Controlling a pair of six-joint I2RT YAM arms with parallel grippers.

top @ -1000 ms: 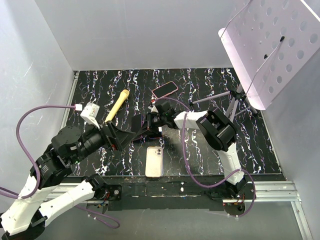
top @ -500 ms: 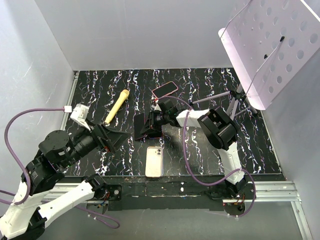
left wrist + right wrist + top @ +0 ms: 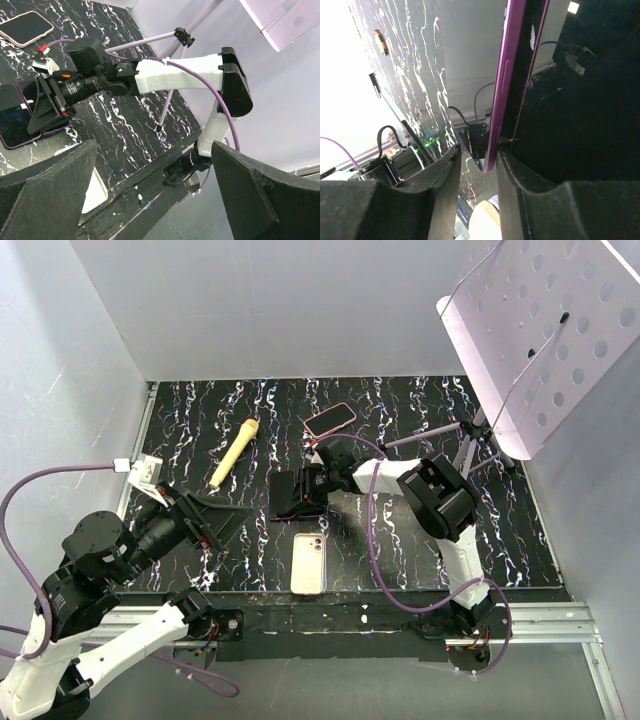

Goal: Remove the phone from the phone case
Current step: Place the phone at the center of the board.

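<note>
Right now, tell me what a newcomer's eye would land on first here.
The right pincer straddling the edge of the purple phone case at the middle of the table draws the eye first. Next come the left pincer, gaping open at near left, and the white phone lying just nearer the camera.

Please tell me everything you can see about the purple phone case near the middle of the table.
The purple phone case is a thin slab with a glossy purple rim, seemingly plastic, around a dark face. It lies near the middle of the table, behind the white phone. The right gripper reaches it from the right; the right wrist view shows its rim between the fingers, which are opening.
</note>
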